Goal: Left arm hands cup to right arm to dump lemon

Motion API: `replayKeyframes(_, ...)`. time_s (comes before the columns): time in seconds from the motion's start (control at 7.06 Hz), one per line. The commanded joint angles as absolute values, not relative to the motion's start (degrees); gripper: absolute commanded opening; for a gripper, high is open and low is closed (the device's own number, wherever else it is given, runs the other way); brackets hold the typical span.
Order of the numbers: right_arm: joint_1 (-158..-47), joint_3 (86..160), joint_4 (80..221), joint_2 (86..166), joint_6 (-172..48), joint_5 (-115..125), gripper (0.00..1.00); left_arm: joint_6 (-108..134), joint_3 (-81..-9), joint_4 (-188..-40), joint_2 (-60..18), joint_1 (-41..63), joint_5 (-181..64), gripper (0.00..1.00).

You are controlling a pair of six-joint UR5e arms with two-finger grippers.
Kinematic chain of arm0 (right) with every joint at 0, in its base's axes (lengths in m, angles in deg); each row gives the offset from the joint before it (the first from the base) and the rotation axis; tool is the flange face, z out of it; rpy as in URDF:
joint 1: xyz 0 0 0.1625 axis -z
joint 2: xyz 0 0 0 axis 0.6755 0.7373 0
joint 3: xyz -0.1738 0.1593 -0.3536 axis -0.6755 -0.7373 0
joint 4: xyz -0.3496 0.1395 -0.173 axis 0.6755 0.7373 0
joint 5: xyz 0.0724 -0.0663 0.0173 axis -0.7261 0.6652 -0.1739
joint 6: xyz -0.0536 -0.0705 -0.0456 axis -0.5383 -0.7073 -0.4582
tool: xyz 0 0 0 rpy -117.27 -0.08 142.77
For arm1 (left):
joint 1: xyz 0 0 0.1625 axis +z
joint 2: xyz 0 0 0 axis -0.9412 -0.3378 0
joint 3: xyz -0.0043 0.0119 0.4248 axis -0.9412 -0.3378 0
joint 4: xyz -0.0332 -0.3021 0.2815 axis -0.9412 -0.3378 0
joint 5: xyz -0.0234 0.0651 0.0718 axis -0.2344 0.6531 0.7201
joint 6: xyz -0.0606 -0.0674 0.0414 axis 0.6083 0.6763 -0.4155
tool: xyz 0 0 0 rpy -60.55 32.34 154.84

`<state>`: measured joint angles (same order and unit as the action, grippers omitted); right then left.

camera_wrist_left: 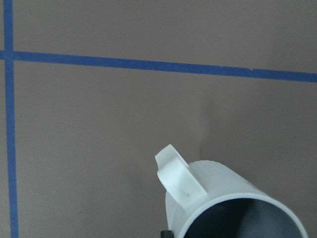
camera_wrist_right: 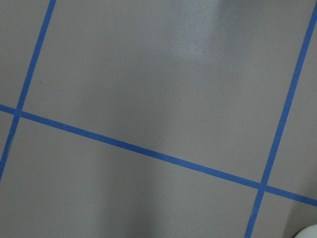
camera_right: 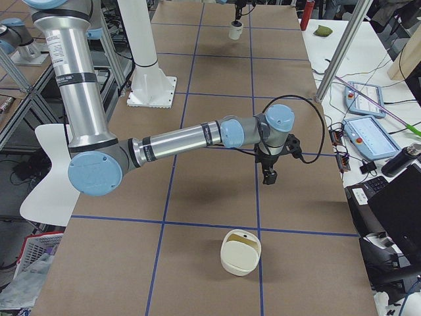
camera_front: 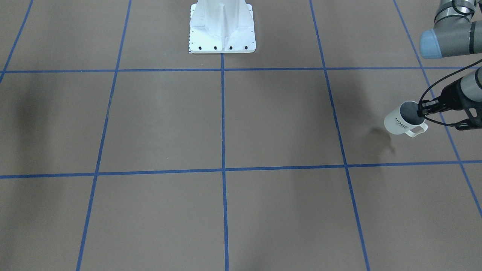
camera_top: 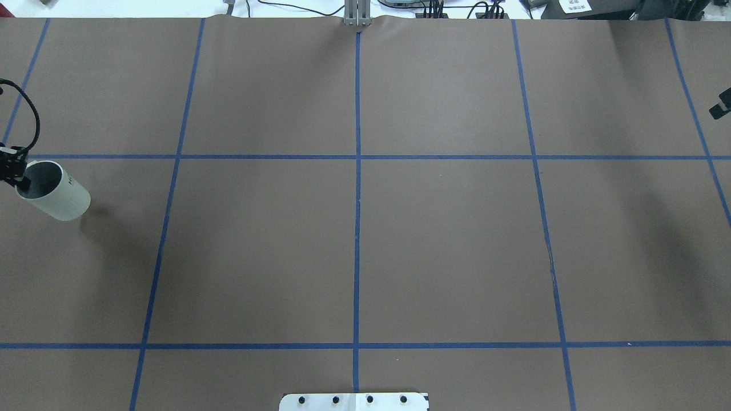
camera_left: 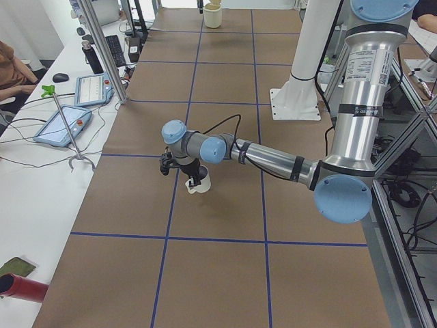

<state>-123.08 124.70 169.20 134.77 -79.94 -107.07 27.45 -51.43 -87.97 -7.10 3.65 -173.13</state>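
The cup (camera_front: 402,121), off-white with black "HOME" lettering, hangs tilted above the table on my left side, casting a shadow below it. My left gripper (camera_front: 422,109) is shut on its rim, one finger inside the grey interior. The overhead view shows the cup (camera_top: 56,194) at the far left edge. The left wrist view shows its handle (camera_wrist_left: 179,173) and open mouth. The lemon is hidden. My right gripper (camera_right: 268,173) points down over bare table on the other side, far from the cup. Only a black sliver of the right gripper (camera_top: 720,105) shows overhead, so its state is unclear.
A cream tub (camera_right: 241,251) stands on the table near the right gripper. The white robot pedestal (camera_front: 222,28) sits at the table's middle edge. Blue tape lines grid the brown surface. A desk with tablets (camera_left: 63,126) and a seated person (camera_left: 10,65) lies beyond the far edge.
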Motion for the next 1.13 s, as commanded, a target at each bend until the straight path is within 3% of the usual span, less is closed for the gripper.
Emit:
replayKeyframes(0.0, -123.09, 124.62, 169.56, 134.53, -79.94, -107.01, 0.99, 29.12, -50.76, -90.44, -5.75, 4.69, -173.10, 0.00)
replayKeyframes(0.14, -123.18, 124.70, 169.64, 134.53, -79.94, -107.01, 0.99, 29.12, -50.41, -90.36, -5.74, 4.69, -173.01, 0.00)
replayKeyframes(0.42, -123.27, 124.62, 169.64, 134.36, -79.94, -107.01, 0.99, 29.20, -50.05, -90.36, -5.74, 5.22, -173.01, 0.20)
replayKeyframes(0.57, -123.27, 124.62, 169.64, 134.36, -79.94, -107.01, 0.99, 29.12, -49.97, -90.36, -5.74, 5.22, -173.01, 0.43)
replayKeyframes(0.71, -123.35, 124.70, 169.64, 134.36, -79.94, -107.01, 0.99, 29.12, -50.05, -90.36, -5.74, 5.31, -172.84, 0.92)
replayKeyframes(0.85, -123.53, 124.71, 169.64, 134.36, -79.94, -106.92, 0.99, 29.12, -50.40, -90.36, -5.74, 5.22, -172.83, 1.00)
replayKeyframes(0.99, -123.62, 124.71, 169.64, 134.36, -79.94, -106.83, 0.99, 29.29, -51.10, -90.36, -5.83, 5.22, -172.83, 1.00)
